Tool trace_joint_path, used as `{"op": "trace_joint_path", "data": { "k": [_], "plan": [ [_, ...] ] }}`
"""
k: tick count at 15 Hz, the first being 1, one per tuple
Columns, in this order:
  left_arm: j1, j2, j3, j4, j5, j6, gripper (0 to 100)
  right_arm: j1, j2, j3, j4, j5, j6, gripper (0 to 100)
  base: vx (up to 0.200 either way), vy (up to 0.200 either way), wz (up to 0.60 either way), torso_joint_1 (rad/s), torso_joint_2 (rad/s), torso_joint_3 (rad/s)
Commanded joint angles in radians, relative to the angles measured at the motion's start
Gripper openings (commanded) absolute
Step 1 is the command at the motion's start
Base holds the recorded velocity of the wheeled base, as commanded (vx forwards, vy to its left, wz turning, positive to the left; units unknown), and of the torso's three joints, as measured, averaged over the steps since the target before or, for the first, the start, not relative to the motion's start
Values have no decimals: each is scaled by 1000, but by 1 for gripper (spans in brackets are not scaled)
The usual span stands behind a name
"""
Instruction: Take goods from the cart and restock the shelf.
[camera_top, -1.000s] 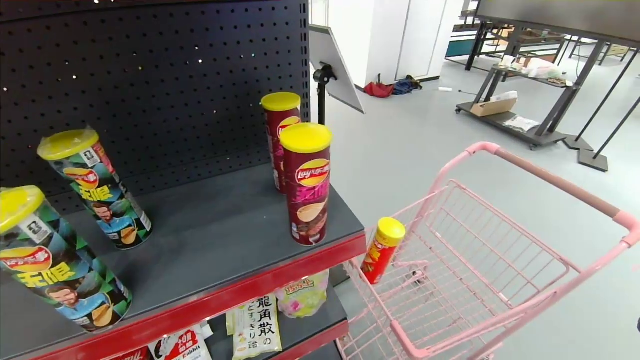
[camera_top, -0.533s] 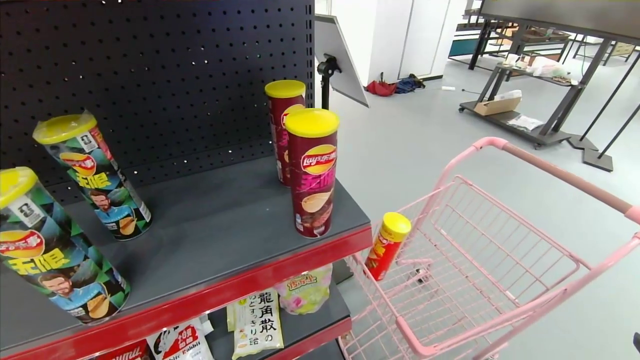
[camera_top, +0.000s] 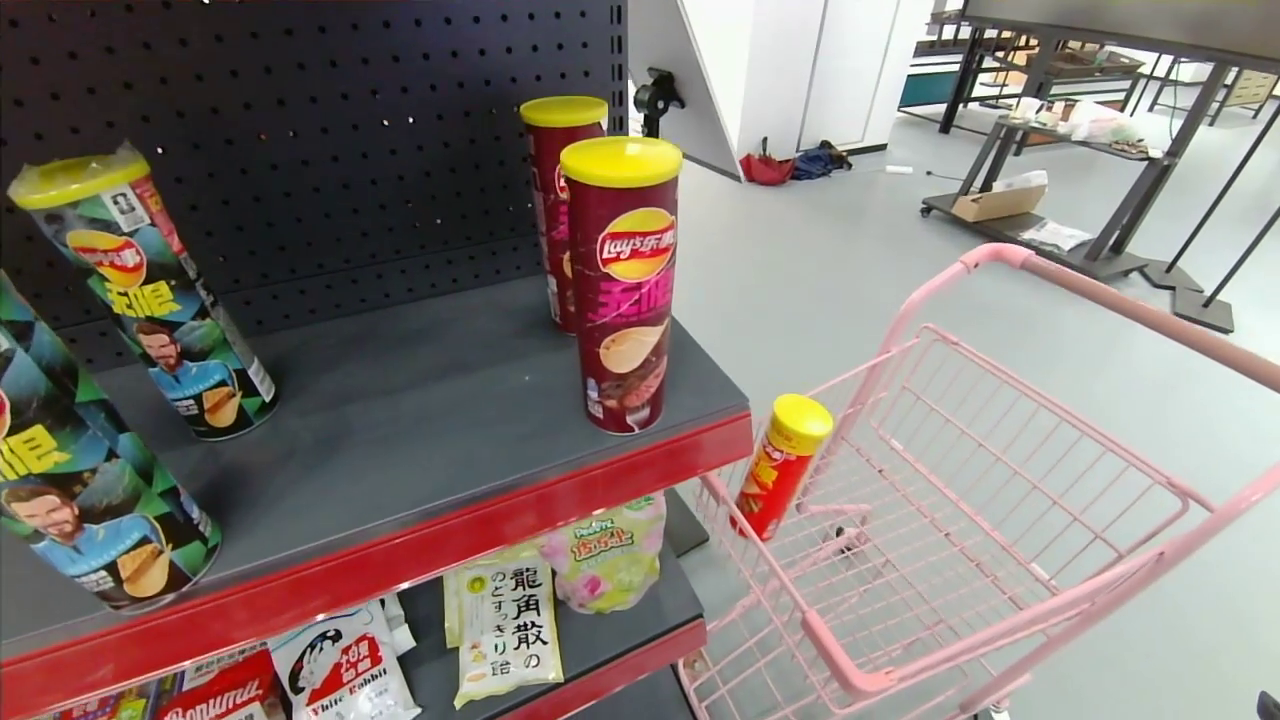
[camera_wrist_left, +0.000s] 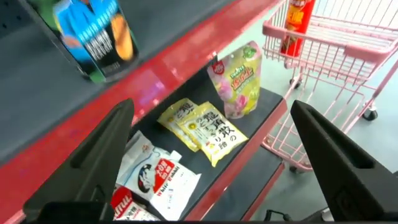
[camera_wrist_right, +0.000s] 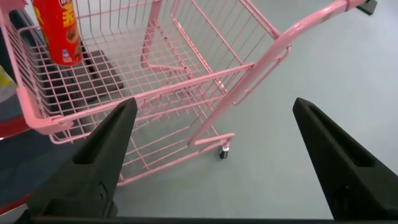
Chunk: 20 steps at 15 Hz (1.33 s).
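My left tool (camera_wrist_left: 211, 104) is angled down at the lower shelf's snack bags (camera_wrist_left: 214, 127), below the shelf's (camera_top: 400, 420) red lip. Its fingers are spread wide with nothing between them. My right tool (camera_wrist_right: 214, 101) points forward, short of the pink cart (camera_top: 1000, 255), equally wide apart and empty. The red can (camera_top: 780, 470) leans in the cart's corner nearest the shelf, at 4 o'clock from the front maroon can (camera_top: 620, 290). Two green cans (camera_top: 150, 290) stand at the shelf's 9 o'clock end.
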Motion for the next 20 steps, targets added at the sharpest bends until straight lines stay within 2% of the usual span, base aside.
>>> {"op": "trace_joint_path", "data": {
  "k": [1,4,6,7,8,10,11,13,14,15,16,18,19,20],
  "plan": [
    [0,2,1,0,0,0,100,0,-2,7,0,1,0,100,0,0,0,-178,544,354],
    [0,0,7,0,0,2,100,-2,-2,23,0,-4,0,100,0,0,0,-180,557,360],
    [0,0,14,-2,1,14,100,-5,24,12,0,-4,0,100,0,0,0,-81,254,151],
    [0,0,17,-2,1,14,100,2,85,-22,-26,5,3,100,0,0,0,-32,100,76],
    [0,0,33,-5,3,15,100,17,222,-111,-92,27,35,100,0,0,0,-17,56,41],
    [0,0,60,-8,9,15,100,78,509,-269,-307,103,158,100,0,0,0,0,0,0],
    [0,0,74,-13,11,15,100,84,628,-281,-381,106,161,100,0,0,0,0,0,0],
    [0,0,83,-13,14,9,100,109,726,-261,-414,142,164,100,0,0,0,0,0,0],
    [14,0,82,-9,64,9,100,164,785,-270,-420,215,184,100,0,0,0,0,0,0],
    [20,-1,82,-9,101,-1,100,199,883,-270,-497,223,202,100,0,0,0,0,0,0],
    [20,-3,80,-9,101,-12,100,209,998,-253,-651,226,211,100,0,0,0,0,0,0],
    [20,-3,80,-9,98,-12,100,210,1203,-241,-921,232,207,100,0,0,0,0,0,0],
    [20,-3,82,-9,87,-15,100,212,1348,-244,-1105,237,202,100,0,0,0,0,0,0],
    [20,-3,82,-11,84,-18,100,222,1427,-244,-1192,252,198,100,0,0,0,0,0,0]
  ]
}}
